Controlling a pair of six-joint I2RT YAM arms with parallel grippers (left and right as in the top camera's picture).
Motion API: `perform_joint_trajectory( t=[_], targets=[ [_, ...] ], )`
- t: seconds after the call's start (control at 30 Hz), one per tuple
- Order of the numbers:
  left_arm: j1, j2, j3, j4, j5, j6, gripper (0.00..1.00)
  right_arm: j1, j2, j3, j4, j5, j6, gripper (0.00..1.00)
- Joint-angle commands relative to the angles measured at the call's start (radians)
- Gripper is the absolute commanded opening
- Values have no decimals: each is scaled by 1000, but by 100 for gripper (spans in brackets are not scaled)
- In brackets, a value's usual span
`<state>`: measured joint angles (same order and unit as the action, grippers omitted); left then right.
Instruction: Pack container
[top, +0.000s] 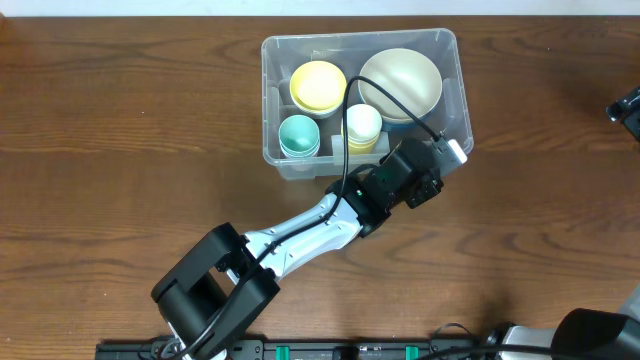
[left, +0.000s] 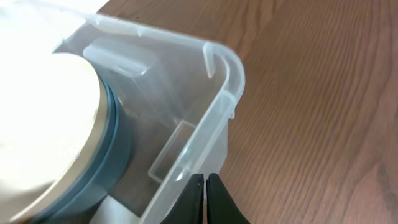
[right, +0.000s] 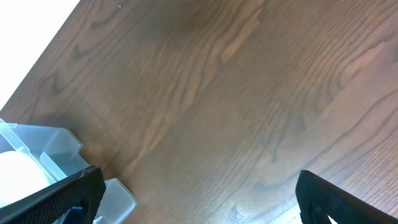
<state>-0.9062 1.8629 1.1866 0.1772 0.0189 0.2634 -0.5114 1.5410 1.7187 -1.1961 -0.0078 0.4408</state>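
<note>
One container (top: 360, 37), four dish stacks (top: 400, 80) inside

We see the left arm (top: 300, 235) reach across the brown wooden counter (top: 130, 150), the left claw (top: 450, 150) at the near right corner of the container (top: 274, 110). Inside it sit a cream bowl (top: 400, 82), a yellow bowl (top: 318, 85), a teal cup (top: 299, 135) and a pale yellow cup (top: 362, 125).

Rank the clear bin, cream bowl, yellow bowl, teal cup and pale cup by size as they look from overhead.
1. clear bin
2. cream bowl
3. yellow bowl
4. teal cup and pale cup: they look about alike, so I won't rank them.
</note>
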Motion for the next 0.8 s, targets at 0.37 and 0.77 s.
perform_joint_trajectory(
  t=[0.37,0.77],
  targets=[
    [13,-416,16,-526,-170,-120,22,-11,0,0,-1,0,11,99],
    [19,-937,16,-911,-171,-117,98,-11,0,0,-1,0,11,99]
  ],
)
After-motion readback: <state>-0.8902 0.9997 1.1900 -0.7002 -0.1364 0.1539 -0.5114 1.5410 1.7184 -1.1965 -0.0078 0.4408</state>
